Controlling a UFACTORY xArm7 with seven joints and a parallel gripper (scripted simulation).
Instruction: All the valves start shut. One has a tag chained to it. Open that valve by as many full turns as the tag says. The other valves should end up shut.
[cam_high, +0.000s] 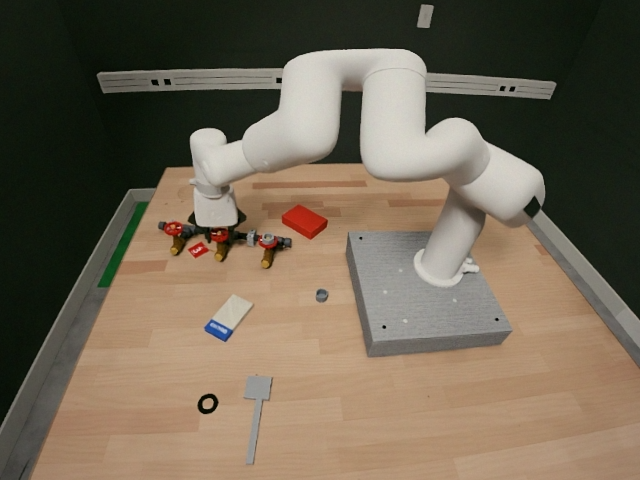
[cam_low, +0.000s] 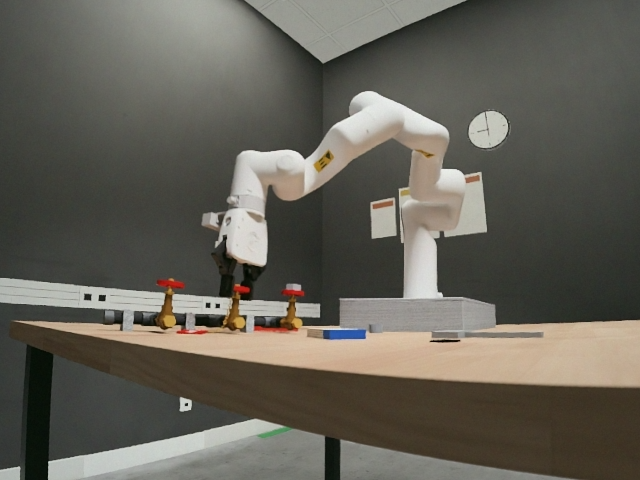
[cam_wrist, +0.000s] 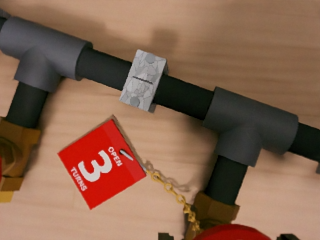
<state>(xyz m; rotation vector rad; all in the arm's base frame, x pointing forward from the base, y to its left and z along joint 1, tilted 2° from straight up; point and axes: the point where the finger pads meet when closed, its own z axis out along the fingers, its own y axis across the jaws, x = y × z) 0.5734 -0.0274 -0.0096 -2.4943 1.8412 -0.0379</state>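
Observation:
Three brass valves with red handwheels stand in a row on a dark pipe (cam_wrist: 185, 97) at the table's far left. My gripper (cam_high: 217, 233) points straight down over the middle valve and is not yet holding its red handwheel (cam_low: 240, 289); the wheel's rim shows at the bottom of the wrist view (cam_wrist: 230, 233). A red tag (cam_wrist: 101, 163) reading "OPEN 3 TURNS" lies flat on the table, joined by a gold chain (cam_wrist: 172, 192) to this middle valve. The left valve (cam_high: 174, 229) and the right valve (cam_high: 267, 241), which carries a grey cap, stand free.
A red block (cam_high: 304, 220) lies behind the valves. A white and blue box (cam_high: 228, 316), a small grey cap (cam_high: 322, 295), a black ring (cam_high: 207, 403) and a grey paddle (cam_high: 255, 413) lie nearer the front. The arm's grey base plate (cam_high: 421, 289) is at the right.

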